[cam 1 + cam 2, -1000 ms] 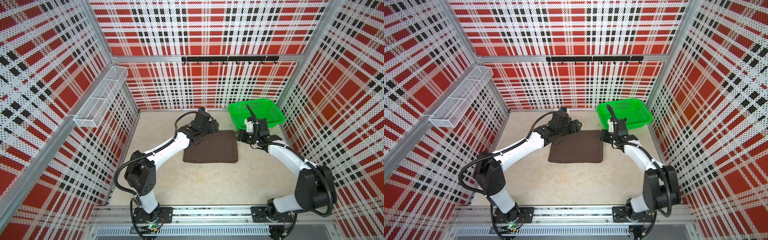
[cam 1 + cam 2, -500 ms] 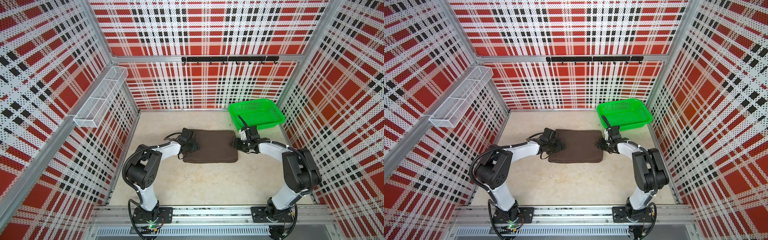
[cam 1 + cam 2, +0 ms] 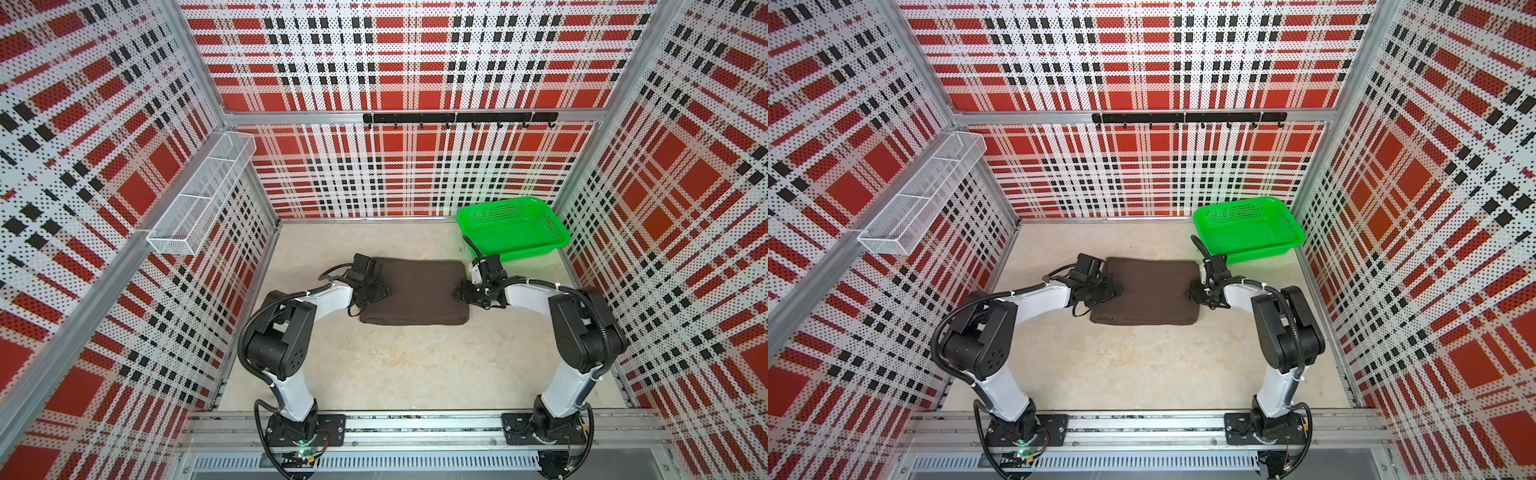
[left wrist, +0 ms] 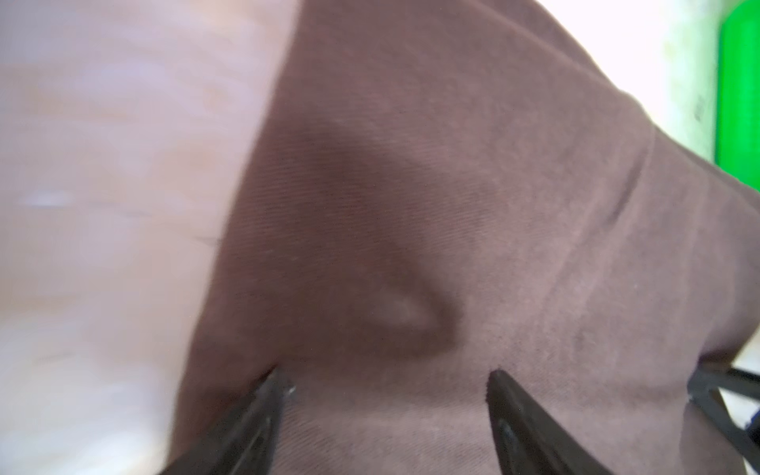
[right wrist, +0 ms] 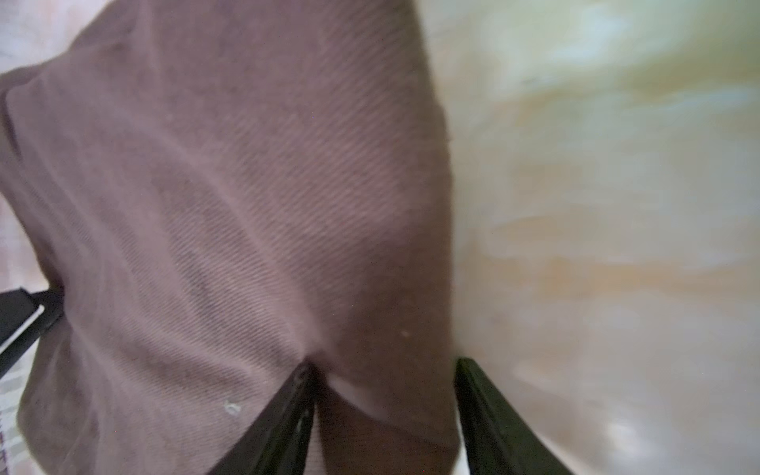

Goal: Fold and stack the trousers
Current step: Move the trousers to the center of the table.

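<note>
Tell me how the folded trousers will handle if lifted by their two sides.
Likely floppy: the trousers pucker at the open left end effector, so the middle should sag when lifted. Probably not slippery; the weave looks coarse in the wrist views. The stacked layers at the near edge may slide apart unless both sides rise together.

surface: beige tabletop (stained) | on it: folded brown trousers, ctr | green basket, far rt corner

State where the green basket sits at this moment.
In both top views the basket stands in the far right corner of the table, just beyond the right gripper and the trousers.
</note>
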